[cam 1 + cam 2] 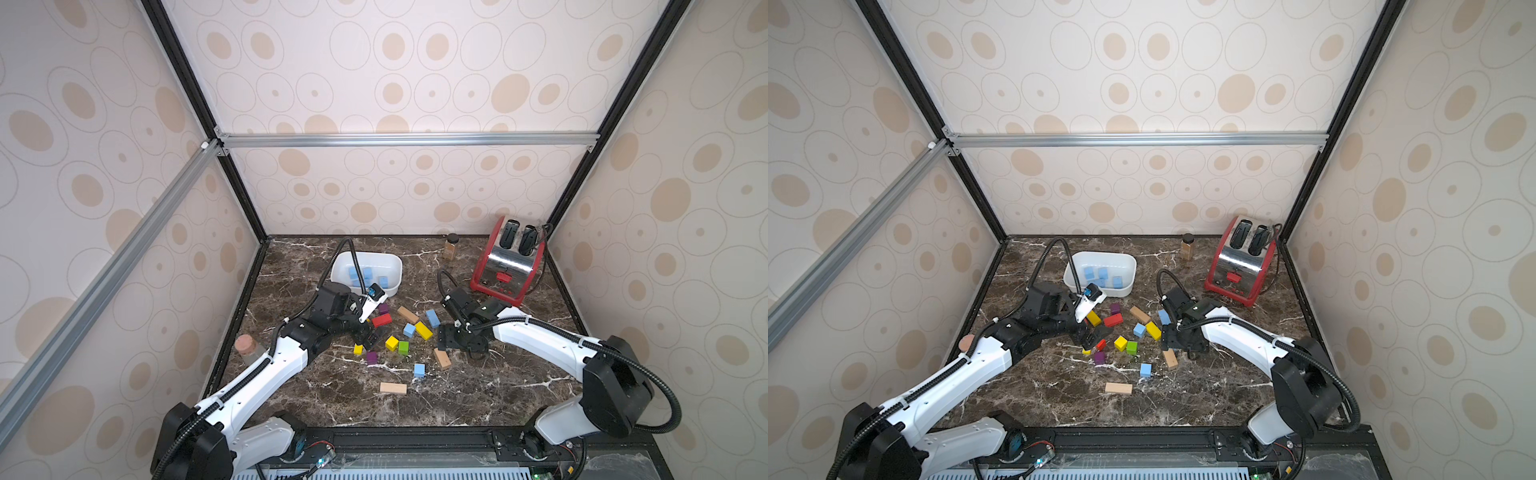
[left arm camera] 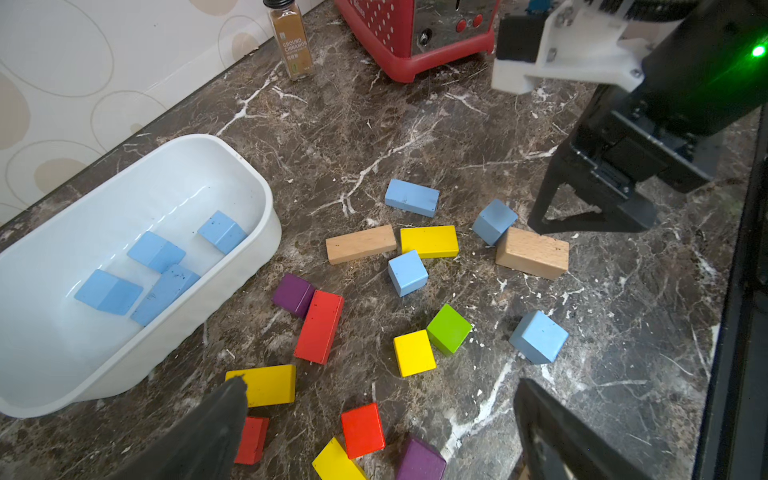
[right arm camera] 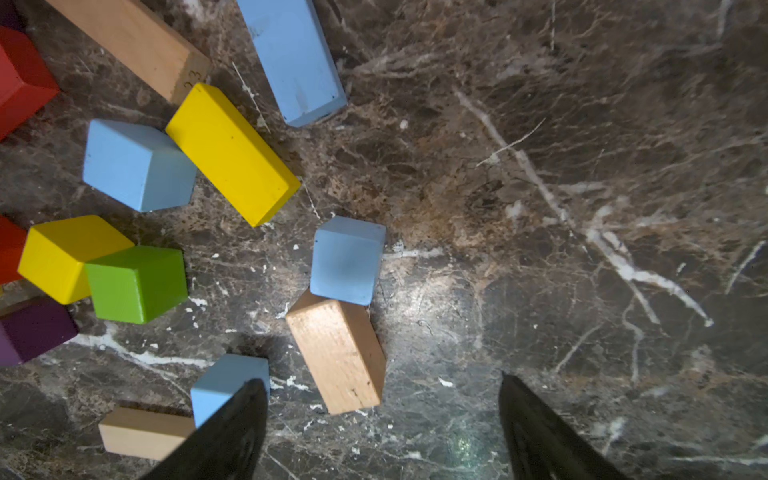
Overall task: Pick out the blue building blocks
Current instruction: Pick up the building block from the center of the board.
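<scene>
Several light blue blocks [image 2: 156,251] lie inside the white tub [image 1: 395,262] at the back left. Loose on the marble are a long blue brick [image 1: 433,318], a blue cube [image 1: 409,330] beside a yellow brick, and a blue cube [image 1: 419,370] nearer the front. Another blue cube [image 3: 347,259] leans against a tan block [image 3: 336,353], just ahead of my right gripper [image 3: 381,381]. That gripper is open and holds nothing. My left gripper [image 2: 380,388] is wide open and empty, well above red, yellow and purple blocks.
A red toaster [image 1: 505,262] stands at the back right with a cinnamon jar [image 1: 451,247] beside it. A cork-topped jar [image 1: 247,347] sits at the left edge behind my left arm. Red, yellow, green, purple and tan blocks [image 1: 392,387] are scattered mid-table.
</scene>
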`<state>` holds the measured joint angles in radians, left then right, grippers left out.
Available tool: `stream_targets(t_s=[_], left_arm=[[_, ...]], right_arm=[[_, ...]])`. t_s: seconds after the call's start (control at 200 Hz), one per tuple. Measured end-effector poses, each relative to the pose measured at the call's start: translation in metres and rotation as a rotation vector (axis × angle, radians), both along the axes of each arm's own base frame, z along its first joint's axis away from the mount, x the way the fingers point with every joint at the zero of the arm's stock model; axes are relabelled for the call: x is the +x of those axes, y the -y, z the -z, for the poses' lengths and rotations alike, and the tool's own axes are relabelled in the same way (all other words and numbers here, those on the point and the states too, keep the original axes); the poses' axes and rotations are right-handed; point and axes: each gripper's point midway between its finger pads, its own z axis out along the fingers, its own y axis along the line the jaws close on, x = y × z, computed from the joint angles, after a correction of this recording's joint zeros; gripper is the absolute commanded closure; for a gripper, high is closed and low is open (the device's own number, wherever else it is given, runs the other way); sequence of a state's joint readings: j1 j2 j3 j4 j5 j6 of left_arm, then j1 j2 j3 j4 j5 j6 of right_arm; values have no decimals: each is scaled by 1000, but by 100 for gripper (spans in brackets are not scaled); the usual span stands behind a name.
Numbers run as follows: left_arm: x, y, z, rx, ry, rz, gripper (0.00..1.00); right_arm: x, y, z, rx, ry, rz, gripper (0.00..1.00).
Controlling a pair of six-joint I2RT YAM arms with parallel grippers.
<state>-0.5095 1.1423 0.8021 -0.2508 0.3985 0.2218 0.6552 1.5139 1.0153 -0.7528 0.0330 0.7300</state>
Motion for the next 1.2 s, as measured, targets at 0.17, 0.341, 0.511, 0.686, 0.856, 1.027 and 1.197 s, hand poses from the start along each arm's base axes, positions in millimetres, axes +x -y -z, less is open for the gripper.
stream_targets(t_s=[0.17,0.341,0.511,0.686,0.856,1.027,1.197], left_arm=[[3,3,8,5,-9,2,0],[4,3,15,12,-23,2,1],[7,5,16,11,-20,2,0],[9,6,23,19,-36,2,1],[9,6,28,27,-50,2,1],[10,6,30,28,-53,1,1],[10,7,29,25,-55,-3,1]], right_arm=[[4,-3,14,-9,-21,31,15],[8,-5,23,-23,-36,47,19],[13,-6,30,-31,-35,59,22],[18,-6,34,-36,-32,69,26],[27,-3,37,-30,-22,95,33],[31,-2,44,-31,-31,111,38],[32,-5,50,-23,-42,112,46]])
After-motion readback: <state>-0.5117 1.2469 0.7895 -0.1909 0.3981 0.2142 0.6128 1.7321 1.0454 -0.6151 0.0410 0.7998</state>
